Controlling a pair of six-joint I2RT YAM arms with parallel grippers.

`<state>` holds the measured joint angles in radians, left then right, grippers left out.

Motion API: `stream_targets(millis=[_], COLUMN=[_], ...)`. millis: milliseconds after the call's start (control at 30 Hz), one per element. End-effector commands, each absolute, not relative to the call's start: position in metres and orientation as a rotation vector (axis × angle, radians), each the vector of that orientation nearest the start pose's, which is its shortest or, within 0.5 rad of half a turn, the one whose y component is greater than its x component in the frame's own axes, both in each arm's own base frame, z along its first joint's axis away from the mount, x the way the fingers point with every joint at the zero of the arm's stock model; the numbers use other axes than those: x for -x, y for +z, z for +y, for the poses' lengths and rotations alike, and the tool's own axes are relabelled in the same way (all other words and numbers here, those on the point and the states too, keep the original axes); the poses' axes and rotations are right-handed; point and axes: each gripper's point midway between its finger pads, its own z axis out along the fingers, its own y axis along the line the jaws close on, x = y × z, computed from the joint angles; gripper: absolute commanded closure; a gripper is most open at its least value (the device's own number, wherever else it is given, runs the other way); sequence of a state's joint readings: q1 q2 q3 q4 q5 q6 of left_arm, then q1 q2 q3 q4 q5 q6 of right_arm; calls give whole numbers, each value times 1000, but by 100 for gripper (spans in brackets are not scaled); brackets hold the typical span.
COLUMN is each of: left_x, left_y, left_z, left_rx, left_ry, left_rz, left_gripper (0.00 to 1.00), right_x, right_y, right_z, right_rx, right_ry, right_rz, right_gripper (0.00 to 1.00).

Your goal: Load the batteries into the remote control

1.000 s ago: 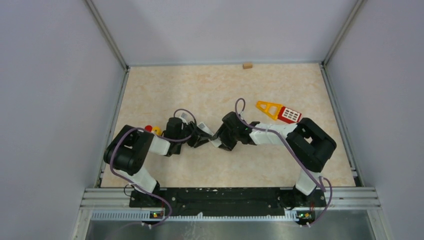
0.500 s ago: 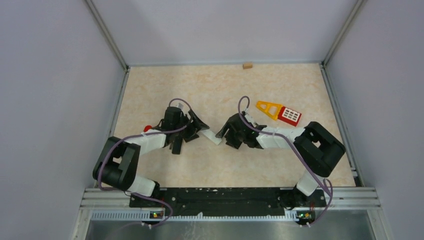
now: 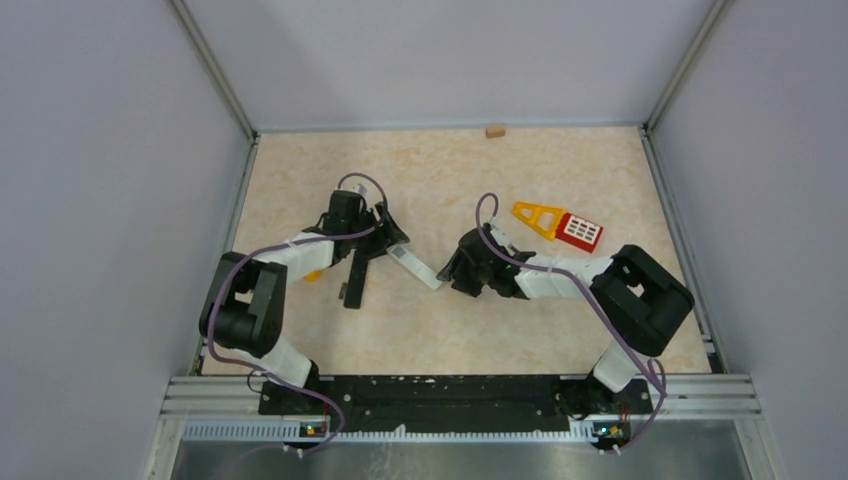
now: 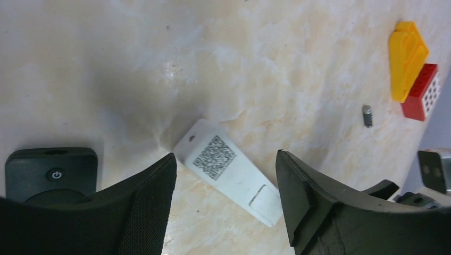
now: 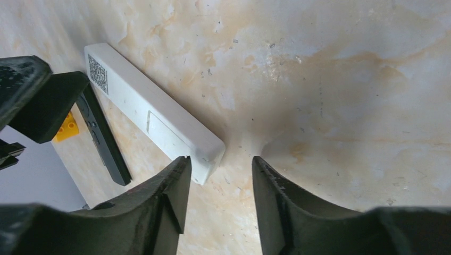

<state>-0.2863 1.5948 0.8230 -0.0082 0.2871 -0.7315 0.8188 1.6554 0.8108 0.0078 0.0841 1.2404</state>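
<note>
A white remote (image 3: 415, 268) lies back-up on the table between my two grippers, its QR label and closed battery cover showing in the left wrist view (image 4: 234, 171). A black remote (image 3: 355, 280) lies just left of it. One small dark battery (image 4: 367, 115) lies on the table near the yellow and red toy; other batteries are out of view. My left gripper (image 3: 385, 237) is open and empty above the white remote's far end (image 4: 226, 183). My right gripper (image 3: 458, 268) is open and empty at the remote's near end (image 5: 218, 180), with the remote (image 5: 154, 114) just beyond its fingertips.
A yellow and red toy (image 3: 558, 224) lies to the right at the back. A small wooden block (image 3: 494, 130) sits by the back wall. A yellow brick (image 3: 313, 272) lies under the left arm. Metal rails edge the table.
</note>
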Motion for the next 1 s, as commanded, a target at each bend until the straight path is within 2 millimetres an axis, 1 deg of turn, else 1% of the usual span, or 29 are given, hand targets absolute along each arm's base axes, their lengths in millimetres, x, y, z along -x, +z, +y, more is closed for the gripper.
stream_targets(millis=[0,67,133,333,533,600,767,867,967], left_x=[-368,-369,-366,-362,-355,-352,-347,-345,-343], left_y=[72,70,64,52,43,42,38,35,32], left_z=[-178,-182,-183,-181,-181,-181,-180,-179,-178], left_rx=[303,288,292,287,283,282,287,291,298], left_ry=[-746,-771,-781,-763,-763,-767,-770,-771,-764], left_rz=[2400,2414,2433,2458,2490,2493,2505,2512,2522], left_gripper=[29,31,32,33,42,46,49,50,50], right_x=[-268,-268,-269,-267,-264,-268,-271,-269,-267], right_y=[49,48,47,43,48,55,55,53,52], right_z=[318,319,319,317,325,333,337,342,342], right_rx=[-572,-582,-592,-618,-646,-652,-678,-689,-701], right_ry=[835,835,827,803,876,935,960,993,994], right_rz=[2484,2491,2499,2525,2533,2508,2495,2515,2521], right_gripper=[58,62,63,68,74,76,79,80,82])
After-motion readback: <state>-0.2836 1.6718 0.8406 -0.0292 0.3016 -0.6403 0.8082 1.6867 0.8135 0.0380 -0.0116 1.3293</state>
